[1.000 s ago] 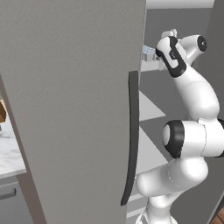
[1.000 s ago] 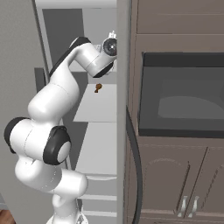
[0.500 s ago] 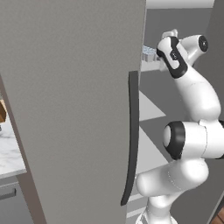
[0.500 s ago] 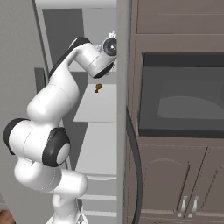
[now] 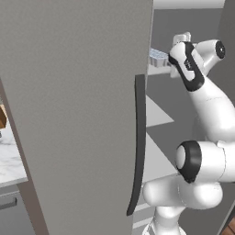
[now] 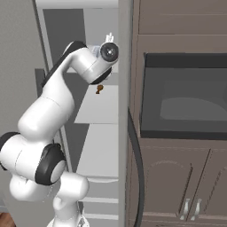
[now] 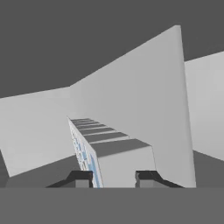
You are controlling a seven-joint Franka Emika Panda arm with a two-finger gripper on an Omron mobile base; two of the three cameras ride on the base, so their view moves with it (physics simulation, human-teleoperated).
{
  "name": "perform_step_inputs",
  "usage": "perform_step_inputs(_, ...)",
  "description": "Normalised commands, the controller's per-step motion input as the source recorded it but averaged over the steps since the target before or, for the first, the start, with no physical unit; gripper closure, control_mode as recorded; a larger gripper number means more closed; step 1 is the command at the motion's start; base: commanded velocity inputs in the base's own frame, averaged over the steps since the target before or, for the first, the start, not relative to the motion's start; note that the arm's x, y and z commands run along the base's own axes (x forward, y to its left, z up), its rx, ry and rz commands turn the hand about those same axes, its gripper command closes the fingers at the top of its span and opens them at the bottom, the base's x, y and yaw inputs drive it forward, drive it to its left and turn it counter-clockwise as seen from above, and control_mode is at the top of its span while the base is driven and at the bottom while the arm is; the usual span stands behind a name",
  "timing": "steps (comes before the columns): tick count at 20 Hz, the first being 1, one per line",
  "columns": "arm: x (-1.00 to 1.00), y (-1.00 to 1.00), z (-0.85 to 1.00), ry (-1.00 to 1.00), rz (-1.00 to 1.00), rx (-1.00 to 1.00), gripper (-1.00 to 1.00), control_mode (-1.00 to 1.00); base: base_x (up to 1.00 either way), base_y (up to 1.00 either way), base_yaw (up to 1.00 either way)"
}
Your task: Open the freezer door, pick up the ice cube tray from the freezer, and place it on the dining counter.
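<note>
The ice cube tray (image 7: pixel 105 151) sits between the jaws, its long axis running straight away from the gripper (image 7: pixel 114 178). The jaws are closed on its near end, inside the freezer past the open freezer door (image 5: pixel 78 114).

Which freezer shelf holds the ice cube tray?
The highest shelf, at the height of the gripper; the ice cube tray is there, gripped, above the lower shelves.

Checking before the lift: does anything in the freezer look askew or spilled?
Nothing stands out. The ice cube tray lies flat on its shelf between the gripper fingers, and the freezer door stands open.
</note>
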Motion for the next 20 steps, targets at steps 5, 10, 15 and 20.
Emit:
perform_step_inputs(5,-0.61,0.04,0.00,-0.07,0.00,0.00,1.00,-1.00,0.00,0.00,0.00)
perform_step_inputs(10,-0.63,0.01,0.02,0.00,0.00,0.00,1.00,-1.00,0.00,0.00,0.00)
perform_step_inputs(15,-0.59,0.12,0.06,0.00,0.00,0.00,1.00,-1.00,0.00,0.00,0.00)
perform_step_inputs(20,-0.56,0.01,0.08,0.00,0.00,0.00,1.00,-1.00,0.00,0.00,0.00)
